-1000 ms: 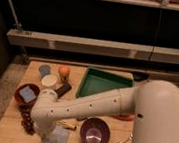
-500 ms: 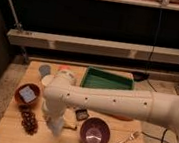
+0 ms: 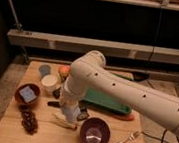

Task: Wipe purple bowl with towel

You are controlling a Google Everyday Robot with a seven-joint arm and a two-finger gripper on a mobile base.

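Visibly one purple bowl [image 3: 94, 133], one hand [image 3: 69, 114] nearby

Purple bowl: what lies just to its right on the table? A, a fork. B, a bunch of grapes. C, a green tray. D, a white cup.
A: the fork lies right of the purple bowl; the gripper, jaws shut on the towel, hangs over the table to the bowl's left.

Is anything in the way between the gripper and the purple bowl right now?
Nothing in the way. The gripper, shut on the towel, hangs close beside the purple bowl, with only a small dark object on the table between them. The fork lies on the bowl's other side.
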